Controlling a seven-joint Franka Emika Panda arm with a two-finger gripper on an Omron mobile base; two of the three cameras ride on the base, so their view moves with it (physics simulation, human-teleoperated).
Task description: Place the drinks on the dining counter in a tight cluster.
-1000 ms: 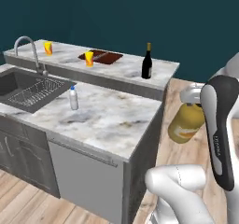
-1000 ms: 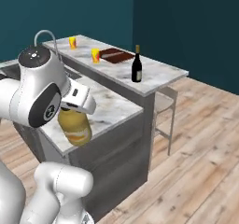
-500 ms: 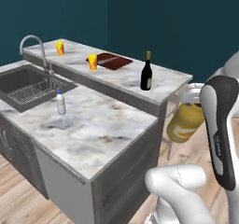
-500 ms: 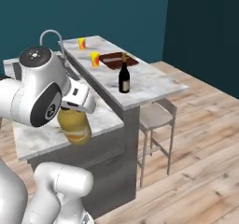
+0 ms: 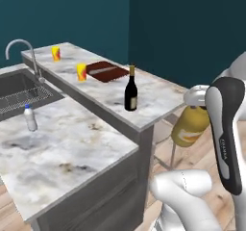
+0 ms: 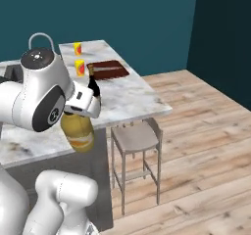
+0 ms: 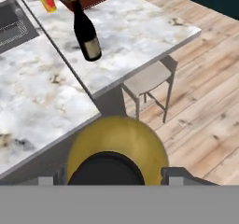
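text: small white lettering on dark arm cover (image 5: 225, 146) | too small to read

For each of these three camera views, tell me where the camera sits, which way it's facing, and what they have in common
Left base view: behind the arm's left, facing the dining counter; white arm at right, amber bottle hanging from the gripper.
Right base view: behind the arm's right, facing the stool; arm at left.
Hand view: on the hand, looking down past the amber bottle's cap; finger tips flank it.
All three share the wine bottle.
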